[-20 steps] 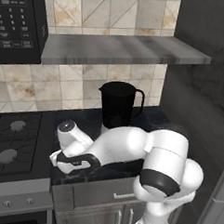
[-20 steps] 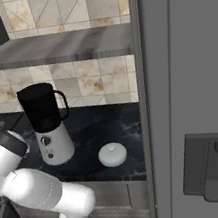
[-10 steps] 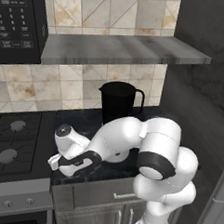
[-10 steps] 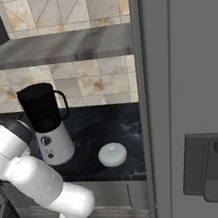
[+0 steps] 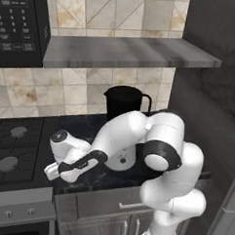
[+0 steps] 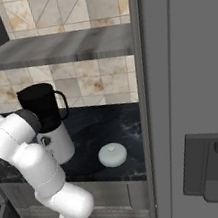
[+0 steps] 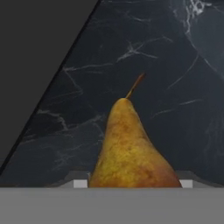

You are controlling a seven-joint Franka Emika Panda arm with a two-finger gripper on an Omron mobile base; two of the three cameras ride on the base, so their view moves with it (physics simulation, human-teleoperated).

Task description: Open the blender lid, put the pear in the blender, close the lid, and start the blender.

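Observation:
The pear (image 7: 131, 151), orange-yellow with a thin stem, lies on the black counter. My gripper (image 7: 133, 183) is shut on the pear, one fingertip against each side of its wide end. From the left base camera the gripper (image 5: 52, 171) is low over the counter's left front corner and hides the fruit. The blender (image 5: 122, 120) stands behind my arm, its dark jar open on top. The same blender (image 6: 47, 123) stands on the counter's left. The blender lid (image 6: 112, 154), a pale domed disc, rests on the counter to the right of the blender.
A stove (image 5: 10, 155) adjoins the counter on the left, under a microwave (image 5: 19, 26). A grey shelf (image 5: 128, 51) hangs above the blender. A tall grey fridge (image 6: 194, 91) walls off the right side. The counter's front edge (image 5: 106, 189) runs just below my hand.
The fingers have drawn in from wide open onto the pear's sides. My elbow has swung left and forward while the hand stayed low at the counter's left front.

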